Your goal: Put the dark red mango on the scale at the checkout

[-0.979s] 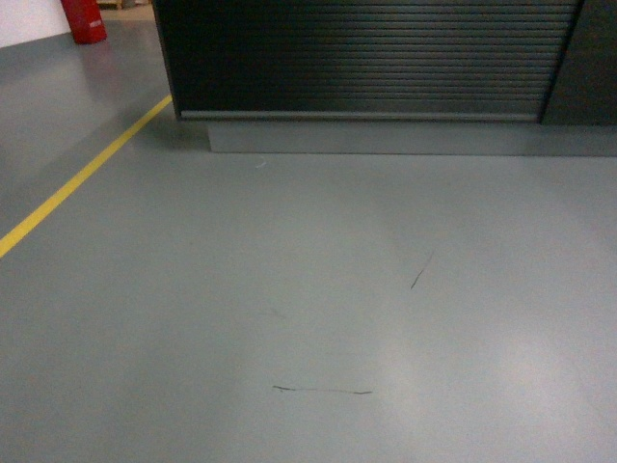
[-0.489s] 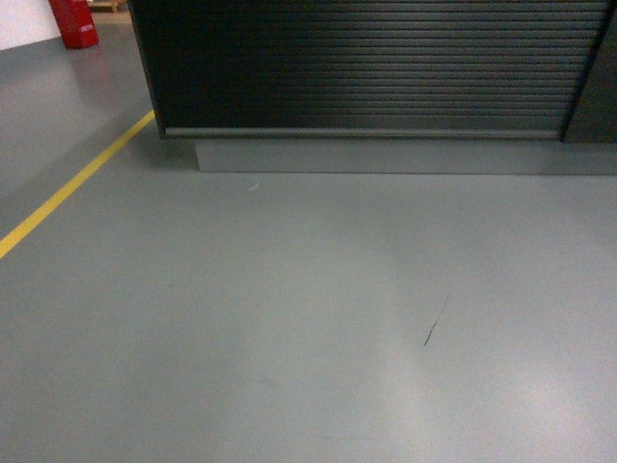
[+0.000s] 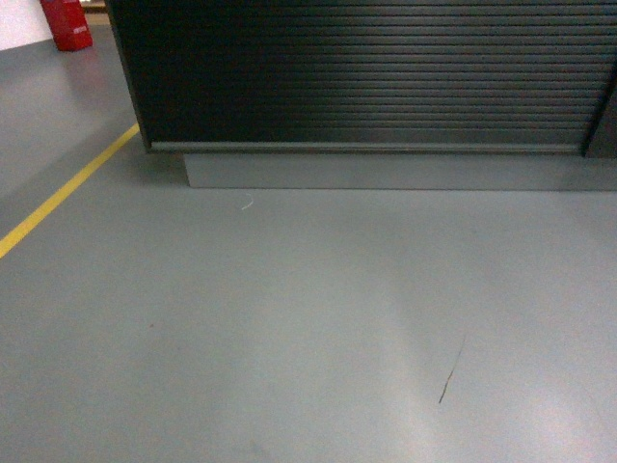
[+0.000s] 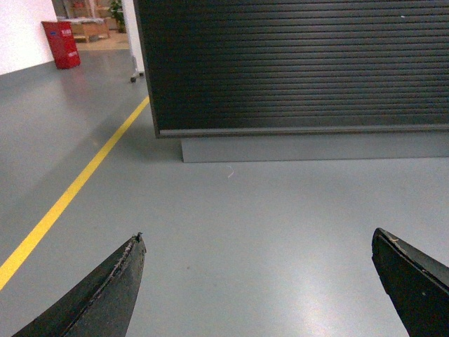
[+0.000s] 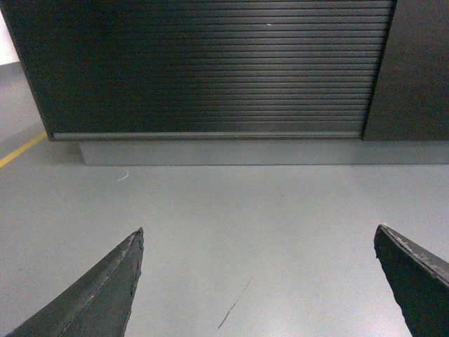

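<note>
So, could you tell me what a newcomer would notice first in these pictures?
The checkout fills the top of the head view, its black slatted front standing on a grey plinth above bare floor. A yellow line runs diagonally at left, with a red box in the far corner. Both hands, left and right, are open and empty.

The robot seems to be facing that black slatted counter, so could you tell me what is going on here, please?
Nothing is being handled right now. The robot faces the checkout, seeing only its black slatted front and grey plinth across bare grey floor. The left gripper and the right gripper are both open and empty. Neither the mango nor the scale is in any view. A yellow floor line runs on the left.
</note>
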{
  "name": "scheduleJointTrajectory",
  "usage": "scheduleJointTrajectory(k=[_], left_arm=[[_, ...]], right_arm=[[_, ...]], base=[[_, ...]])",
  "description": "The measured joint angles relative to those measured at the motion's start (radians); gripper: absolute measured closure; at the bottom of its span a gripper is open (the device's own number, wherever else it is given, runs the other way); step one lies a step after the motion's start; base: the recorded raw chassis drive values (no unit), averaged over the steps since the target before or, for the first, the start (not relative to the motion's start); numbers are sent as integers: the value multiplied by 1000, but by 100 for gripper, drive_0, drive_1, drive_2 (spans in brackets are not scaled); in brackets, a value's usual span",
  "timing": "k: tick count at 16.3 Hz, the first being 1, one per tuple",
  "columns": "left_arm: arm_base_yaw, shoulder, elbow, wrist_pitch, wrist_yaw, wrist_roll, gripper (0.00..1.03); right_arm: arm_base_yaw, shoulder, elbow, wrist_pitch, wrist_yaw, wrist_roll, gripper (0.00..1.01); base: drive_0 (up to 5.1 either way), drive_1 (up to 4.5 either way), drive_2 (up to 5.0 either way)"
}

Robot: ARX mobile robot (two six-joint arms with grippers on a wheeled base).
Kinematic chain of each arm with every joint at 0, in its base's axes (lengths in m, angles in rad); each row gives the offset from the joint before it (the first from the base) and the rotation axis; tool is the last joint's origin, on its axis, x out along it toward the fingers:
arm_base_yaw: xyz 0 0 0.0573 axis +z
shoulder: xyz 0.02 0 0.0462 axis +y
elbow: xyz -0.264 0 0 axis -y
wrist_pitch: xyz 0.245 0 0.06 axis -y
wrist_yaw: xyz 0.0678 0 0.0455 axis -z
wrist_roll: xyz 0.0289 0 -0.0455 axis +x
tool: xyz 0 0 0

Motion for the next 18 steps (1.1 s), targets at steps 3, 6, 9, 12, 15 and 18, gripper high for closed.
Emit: scheduleJointTrajectory(k=[3,6,9,12,15,18], left_arm=[[0,0,0,0,0,0,5],[0,0,0,-2,0,0,5],[0,0,0,-1,0,0,5],[0,0,0,0,-1,0,5],[0,0,0,-1,0,0,5],[0,0,0,-2,0,0,5]], right_arm=[[0,0,0,-1,-1,0,3],[0,0,0,3,-2,0,3],[0,0,0,3,-1,0,3],[0,0,0,2,-2,0,3],[0,0,0,2,-1,0,3],[0,0,0,-2,0,0,3]], base=[[-7,424,-437],[-13,418,-443],[-9,421,-439],[2,432,-428],[13,443,-418],[13,444,-417]])
